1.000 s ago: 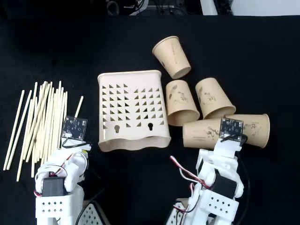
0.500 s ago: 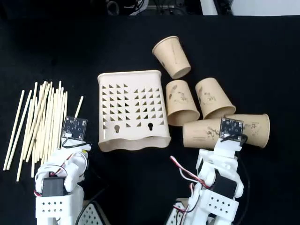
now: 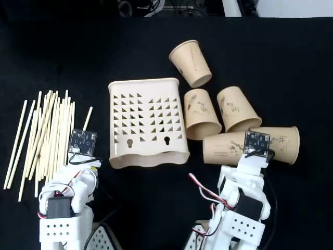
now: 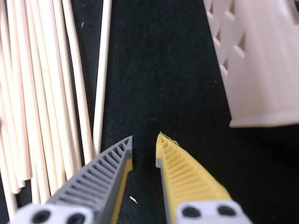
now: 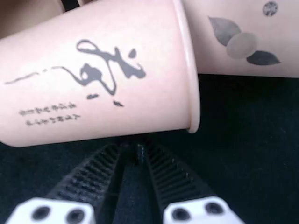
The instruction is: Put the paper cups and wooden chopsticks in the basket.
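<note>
Right, both arms sit low at the near edge of the black table (image 3: pixel 291 62), and neither has anything in hand. The left pincer (image 4: pixel 145 140) hangs just above the table with its two fingers only a narrow slit apart, holding nothing. The chopsticks (image 4: pixel 46 93) lie loose in a fan just to its outer side, the nearest stick almost alongside its grey finger, which I'd say makes them this arm's job. On that pincer's other side, near but apart, is a corner of the basket (image 4: pixel 261 70). It lies flat between the two arms with a pierced wall facing up, and I judge that's deliberate: either pincer can reach it, and long sticks should slide into a lying basket more easily than they'd drop into a standing one. Over to the right pincer (image 5: pixel 139 150): its fingers are pressed together at the tips, empty, nosed right up to a cup (image 5: pixel 93 79) lying on its side just ahead, though I can't tell whether they touch. A second cup (image 5: pixel 243 37) lies beyond that one's rim, and the other cups (image 3: pixel 200 112) sprawl farther ahead, beside the basket's flank. Tipped over like that they offer a rim to pinch, so this pincer would have to open first. Every cup and stick I can see lies outside the basket.
</note>
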